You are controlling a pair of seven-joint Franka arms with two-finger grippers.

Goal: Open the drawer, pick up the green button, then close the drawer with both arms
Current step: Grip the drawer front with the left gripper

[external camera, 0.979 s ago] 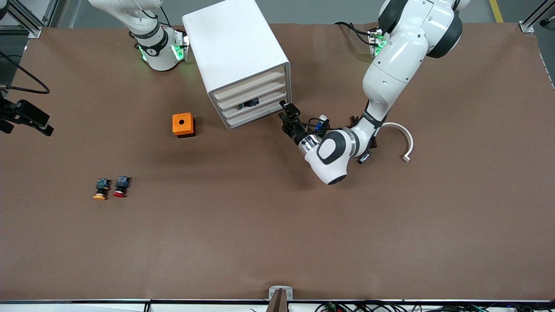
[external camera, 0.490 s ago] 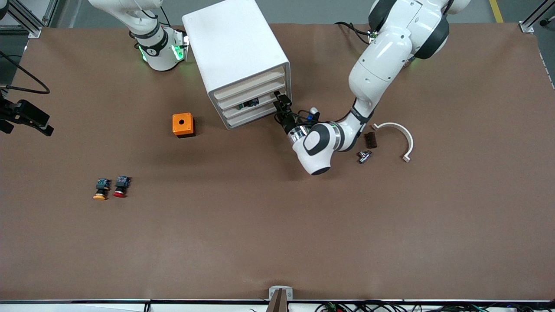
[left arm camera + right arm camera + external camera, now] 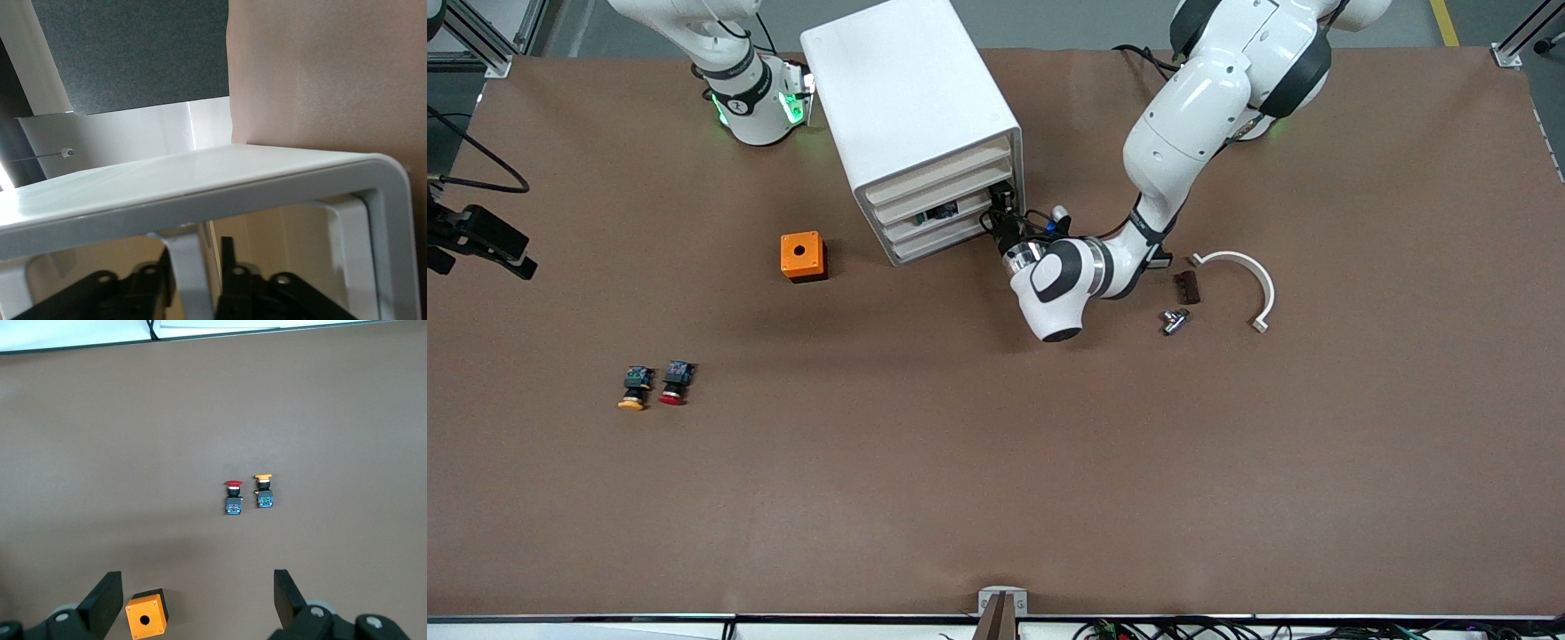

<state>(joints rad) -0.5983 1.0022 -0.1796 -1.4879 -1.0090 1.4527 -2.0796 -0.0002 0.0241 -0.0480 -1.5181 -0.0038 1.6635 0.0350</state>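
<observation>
Left gripper (image 3: 1001,217) at the drawer (image 3: 951,219), hard against the corner of the cabinet (image 3: 907,89) nearest the left arm's end of the table; clamped on the white front rib or not, cannot tell. Drawer shut, third of four in the cabinet. Button (image 3: 940,212) inside, only a dark shape through the front slot, well along from that gripper; heading and long axis not readable. Right gripper (image 3: 199,588) waiting high over the orange box (image 3: 147,614), fingers (image 3: 109,588) spread wide.
</observation>
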